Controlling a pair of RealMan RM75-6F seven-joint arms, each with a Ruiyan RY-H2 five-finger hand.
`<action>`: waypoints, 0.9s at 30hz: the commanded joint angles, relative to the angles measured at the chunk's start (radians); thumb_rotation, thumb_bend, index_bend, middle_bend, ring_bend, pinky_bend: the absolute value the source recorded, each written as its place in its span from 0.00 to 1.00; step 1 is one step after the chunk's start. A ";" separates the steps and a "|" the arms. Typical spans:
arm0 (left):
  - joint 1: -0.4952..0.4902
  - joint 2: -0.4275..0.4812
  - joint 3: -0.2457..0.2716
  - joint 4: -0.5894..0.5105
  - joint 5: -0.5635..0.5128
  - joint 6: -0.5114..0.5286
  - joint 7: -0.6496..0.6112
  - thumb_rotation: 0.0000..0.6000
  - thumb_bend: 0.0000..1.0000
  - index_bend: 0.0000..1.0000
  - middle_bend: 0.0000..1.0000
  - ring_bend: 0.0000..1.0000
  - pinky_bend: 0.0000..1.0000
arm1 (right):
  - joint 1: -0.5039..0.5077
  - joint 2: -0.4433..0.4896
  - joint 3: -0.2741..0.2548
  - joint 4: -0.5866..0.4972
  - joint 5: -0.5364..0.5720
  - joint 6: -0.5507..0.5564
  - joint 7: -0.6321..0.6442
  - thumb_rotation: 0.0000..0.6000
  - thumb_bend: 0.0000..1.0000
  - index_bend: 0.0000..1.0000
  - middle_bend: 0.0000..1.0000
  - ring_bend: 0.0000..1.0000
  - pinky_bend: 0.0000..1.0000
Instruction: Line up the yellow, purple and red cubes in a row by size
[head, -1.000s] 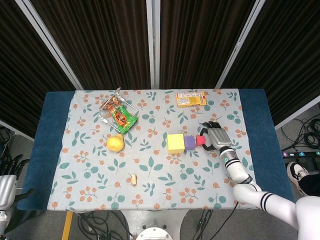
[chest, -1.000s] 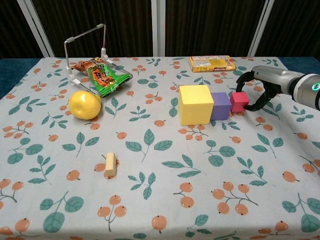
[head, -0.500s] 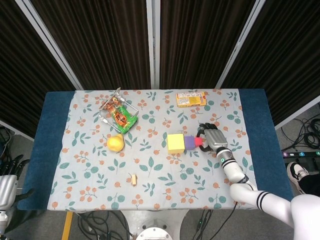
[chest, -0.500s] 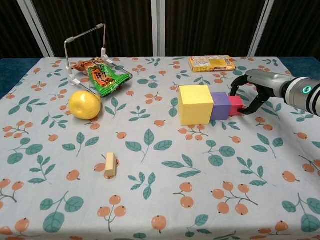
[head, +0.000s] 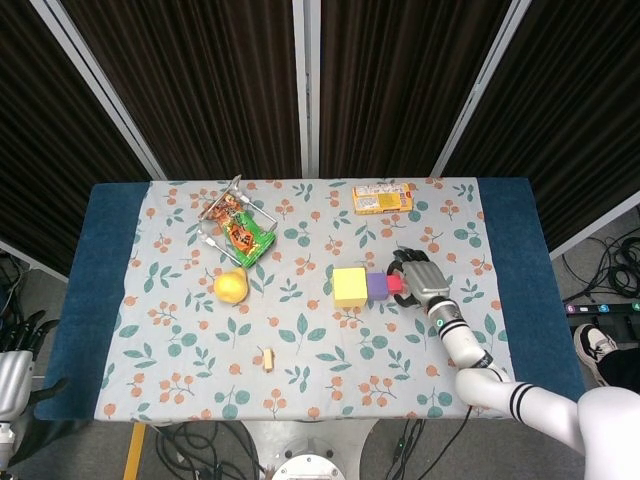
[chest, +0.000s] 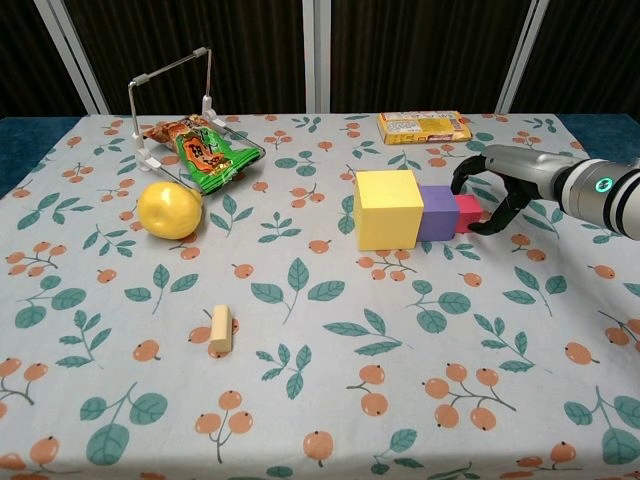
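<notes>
- Three cubes sit in one row near the middle-right of the table (chest: 60, 420): big yellow cube (chest: 385, 208), purple cube (chest: 437, 211), small red cube (chest: 465, 212), each touching the next, biggest to smallest from left to right in the chest view.
- All three look like matte foam blocks with sharp corners and flat faces.
- Right hand (chest: 500, 185) is curled over the red cube, dark fingers (chest: 497, 215) arched down on both sides of it. Pretty sure they're touching it, but a real grip? Can't tell.
- Left hand (head: 15, 372) is barely in the head view, off the table's lower left corner; its dark fingers are spread open.
- The cloth is soft with a leaf and berry print, blue showing at both side edges.
- Other stuff: round smooth lemon (chest: 169, 209), shiny crinkly snack bag (chest: 206, 150) lying on a thin wire stand (chest: 170, 85), flat box (chest: 424, 126) near the far edge, little tan block (chest: 221, 328) towards the front.
- Lots of open cloth in front of the row and to its right.
</notes>
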 joint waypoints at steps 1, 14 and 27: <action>0.000 0.000 0.000 0.001 0.001 0.001 0.000 1.00 0.05 0.24 0.19 0.16 0.15 | -0.003 0.006 -0.004 -0.011 0.002 0.009 -0.007 1.00 0.21 0.33 0.08 0.00 0.00; -0.002 0.006 -0.005 -0.002 0.004 0.006 -0.004 1.00 0.05 0.24 0.19 0.16 0.15 | -0.069 0.134 -0.002 -0.147 -0.028 0.117 0.016 1.00 0.22 0.28 0.06 0.00 0.00; -0.021 -0.007 -0.015 -0.010 0.007 -0.007 0.008 1.00 0.05 0.24 0.19 0.16 0.15 | -0.463 0.452 -0.149 -0.466 -0.367 0.664 0.200 1.00 0.24 0.17 0.08 0.00 0.00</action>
